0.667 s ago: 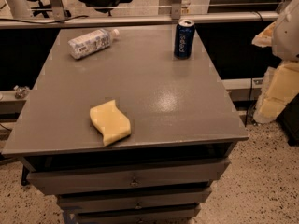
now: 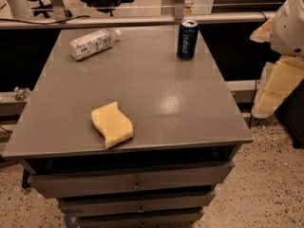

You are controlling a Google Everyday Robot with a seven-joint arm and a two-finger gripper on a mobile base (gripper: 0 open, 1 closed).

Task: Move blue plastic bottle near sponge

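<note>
The blue plastic bottle lies on its side at the table's far left, with its white cap pointing right. The pale yellow sponge lies flat near the table's front edge, left of centre, far from the bottle. My gripper, with tan fingers, hangs off the table's right side, above tabletop level and well away from both objects. It holds nothing that I can see.
A dark blue soda can stands upright at the far right of the grey table. Drawers sit under the tabletop. A rail and office chairs stand behind the table. The speckled floor lies to the right.
</note>
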